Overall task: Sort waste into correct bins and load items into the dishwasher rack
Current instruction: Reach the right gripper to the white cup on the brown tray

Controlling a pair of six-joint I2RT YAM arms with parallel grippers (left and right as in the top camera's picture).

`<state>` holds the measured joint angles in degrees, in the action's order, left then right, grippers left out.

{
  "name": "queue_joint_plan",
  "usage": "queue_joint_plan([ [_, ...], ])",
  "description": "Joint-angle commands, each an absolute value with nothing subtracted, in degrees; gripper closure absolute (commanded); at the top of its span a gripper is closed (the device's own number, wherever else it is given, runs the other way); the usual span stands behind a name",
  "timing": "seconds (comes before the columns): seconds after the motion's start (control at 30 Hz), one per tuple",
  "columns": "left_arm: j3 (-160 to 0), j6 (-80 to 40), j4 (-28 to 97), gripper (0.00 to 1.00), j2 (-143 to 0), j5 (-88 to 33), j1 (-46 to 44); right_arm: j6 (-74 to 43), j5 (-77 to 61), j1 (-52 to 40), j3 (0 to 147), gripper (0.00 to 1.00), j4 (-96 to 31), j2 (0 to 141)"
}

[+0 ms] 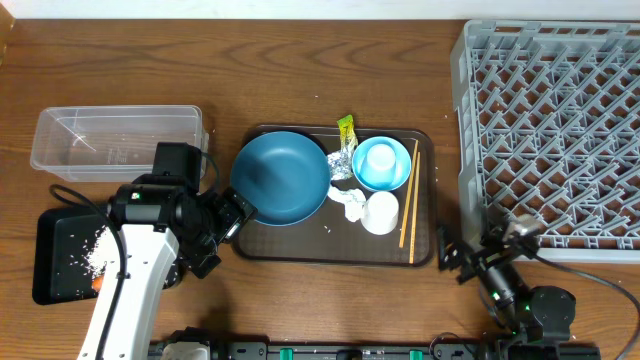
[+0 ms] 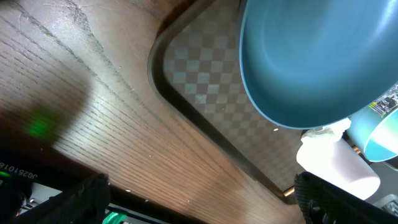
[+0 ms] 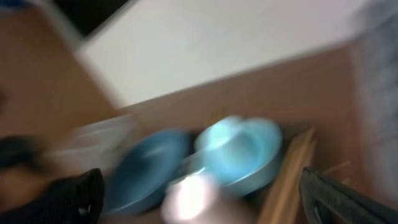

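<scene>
counter (image 1: 320, 70): brown wood, visible grain | wall (image 1: 250, 8): pale strip along far edge | light: even, soft shadows

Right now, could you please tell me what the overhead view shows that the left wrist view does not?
Only the overhead view shows the grey dishwasher rack, the clear tub and the black tray holding rice. Only the left wrist view shows, close up, the checkered pattern on the floor of the brown tray. Both show the dark-blue plate, the white cup and the light-blue cup on that tray.
</scene>
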<state>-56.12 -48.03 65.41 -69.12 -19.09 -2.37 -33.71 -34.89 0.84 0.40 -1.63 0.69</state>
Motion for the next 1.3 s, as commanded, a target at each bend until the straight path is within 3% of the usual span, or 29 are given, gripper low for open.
queue_joint_plan([
  [0.0, -56.4, -48.4, 65.5, 0.02, -69.3, -18.3, -2.5, -50.5, -50.1, 0.8, 0.3, 0.01, -1.2, 0.3],
  [0.1, -56.4, -48.4, 65.5, 0.02, -69.3, -18.3, -2.5, -56.4, -50.1, 0.8, 0.3, 0.01, 1.8, 0.3],
  [0.23, -56.4, -48.4, 65.5, 0.02, -69.3, -18.3, -2.5, -56.4, -55.2, 0.8, 0.8, 0.01, 12.4, 0.3],
  [0.33, -56.4, -48.4, 65.5, 0.02, -69.3, -18.3, -2.5, -55.6, -55.0, 0.8, 3.5, 0.01, 11.7, 1.2],
  [0.53, -56.4, -48.4, 65.5, 0.02, -69.3, -18.3, -2.5, -45.1, -54.8, 0.8, 13.3, 0.01, 3.8, 11.1],
  [0.7, -56.4, -48.4, 65.5, 0.02, -69.3, -18.3, -2.5, -29.7, -51.7, 0.6, 27.1, 0.01, -11.6, 26.4],
  [0.83, -56.4, -48.4, 65.5, 0.02, -69.3, -18.3, -2.5, -16.5, -39.5, -2.2, 39.5, 0.01, -29.7, 38.6],
  [0.97, -56.4, -48.4, 65.5, 0.02, -69.3, -18.3, -2.5, -12.7, -23.2, -9.8, 49.6, 0.01, -41.8, 49.1],
  [1.27, -56.4, -48.4, 65.5, 0.02, -69.3, -18.3, -2.5, -17.7, -2.7, -28.4, 59.7, 0.01, -46.1, 67.5],
])
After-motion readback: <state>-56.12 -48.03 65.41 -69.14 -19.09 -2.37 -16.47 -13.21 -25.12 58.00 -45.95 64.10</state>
